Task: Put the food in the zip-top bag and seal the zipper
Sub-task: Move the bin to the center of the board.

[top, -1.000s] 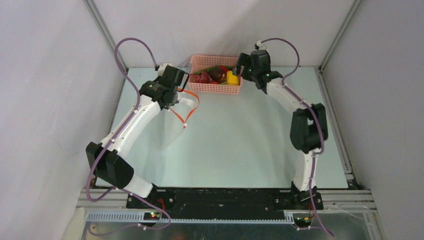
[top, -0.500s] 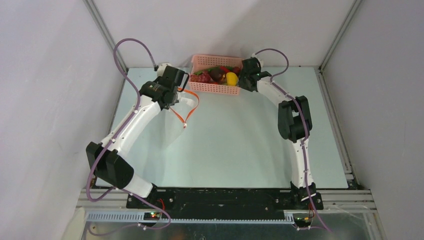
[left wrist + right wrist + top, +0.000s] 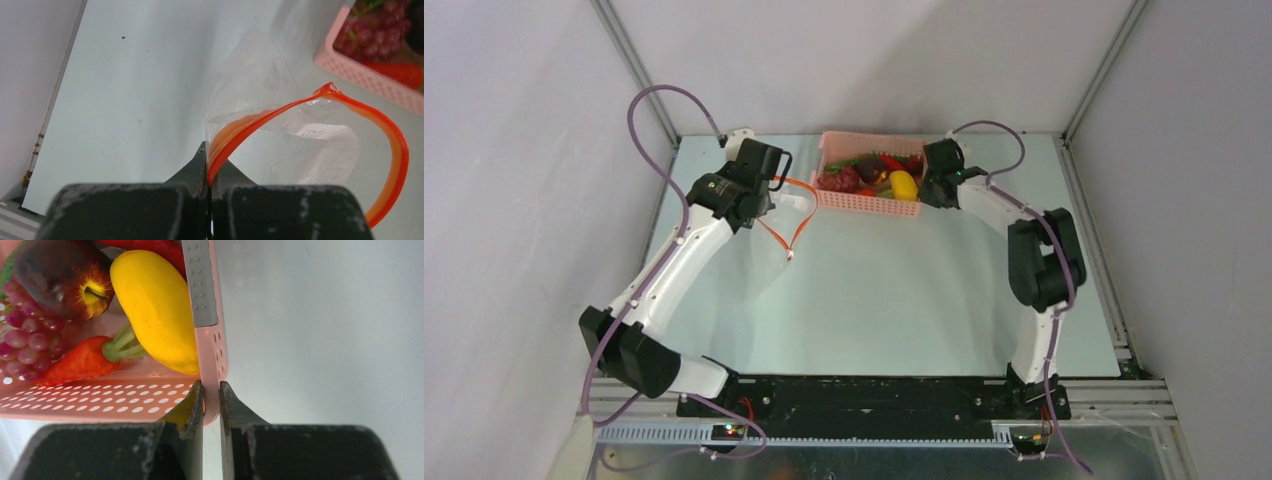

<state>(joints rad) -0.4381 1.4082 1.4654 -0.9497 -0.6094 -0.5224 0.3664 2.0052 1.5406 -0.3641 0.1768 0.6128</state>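
Right gripper (image 3: 211, 386) pinches the side wall of the pink basket (image 3: 206, 335), with the food (image 3: 152, 305) piled inside. Left gripper (image 3: 208, 161) is clamped on the zipper (image 3: 280, 107), holding the zip-top bag (image 3: 260, 75) with its mouth looped open just beside the basket. Best approach, as I judge it: keep the pinch deep on the wall and tip the basket slowly toward that loop.

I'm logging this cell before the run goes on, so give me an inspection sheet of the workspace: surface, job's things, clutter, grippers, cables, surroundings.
Surface: pale table, flat.
Job's things: clear bag, empty, zipper open in a loop; food all in the pink basket.
Clutter: nothing seen.
Grippers: left gripper shut on the zipper; right gripper shut on the basket wall.
Cables: purple cables loop above both arms.
Surroundings: grey walls, metal frame.
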